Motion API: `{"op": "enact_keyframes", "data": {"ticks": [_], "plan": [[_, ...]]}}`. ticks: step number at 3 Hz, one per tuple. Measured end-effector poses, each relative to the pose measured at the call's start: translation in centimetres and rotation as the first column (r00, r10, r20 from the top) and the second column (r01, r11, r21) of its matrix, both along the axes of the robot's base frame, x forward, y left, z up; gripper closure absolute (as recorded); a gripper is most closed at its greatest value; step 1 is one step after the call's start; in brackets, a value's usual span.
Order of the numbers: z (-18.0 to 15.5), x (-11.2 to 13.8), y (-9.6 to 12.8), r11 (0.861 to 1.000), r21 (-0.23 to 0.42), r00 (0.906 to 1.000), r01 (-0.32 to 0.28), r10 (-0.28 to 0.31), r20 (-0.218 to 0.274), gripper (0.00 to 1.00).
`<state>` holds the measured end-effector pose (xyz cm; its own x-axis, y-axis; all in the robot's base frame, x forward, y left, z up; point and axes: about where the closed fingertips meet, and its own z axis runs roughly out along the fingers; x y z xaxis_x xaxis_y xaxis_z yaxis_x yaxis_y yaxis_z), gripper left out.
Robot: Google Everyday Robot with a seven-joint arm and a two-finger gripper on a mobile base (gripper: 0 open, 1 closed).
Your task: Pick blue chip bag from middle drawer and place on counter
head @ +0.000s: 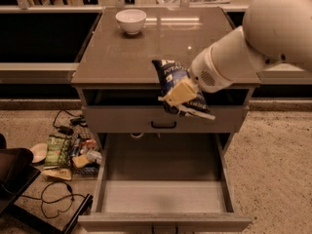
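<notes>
The blue chip bag (176,84) hangs upright in the air at the counter's front edge, white lettering near its top. My gripper (179,93) is shut on the bag, its pale fingers (181,92) pressed across the bag's middle. The white arm comes in from the upper right. The middle drawer (163,195) is pulled wide open below, its pale floor bare. The counter (146,48) is the glossy grey-brown top of the cabinet, just behind the bag.
A white bowl (130,20) stands at the counter's back left. The shut upper drawer front with a black handle (164,125) sits under the bag. Snack bags, among them a green bag (59,149), and cables (53,196) litter the floor at left.
</notes>
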<state>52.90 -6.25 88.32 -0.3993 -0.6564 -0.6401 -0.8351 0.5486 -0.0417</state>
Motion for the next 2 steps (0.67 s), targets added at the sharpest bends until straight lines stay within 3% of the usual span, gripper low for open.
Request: {"op": "enact_keyframes", "data": {"ticks": [1, 2], "plan": [[4.1, 3.7, 2.0, 0.999, 0.009, 0.9963, 0.048, -0.048, 0.070, 1.00], [5.3, 8.5, 4.3, 0.998, -0.004, 0.9842, 0.070, -0.068, 0.163, 1.00]]}}
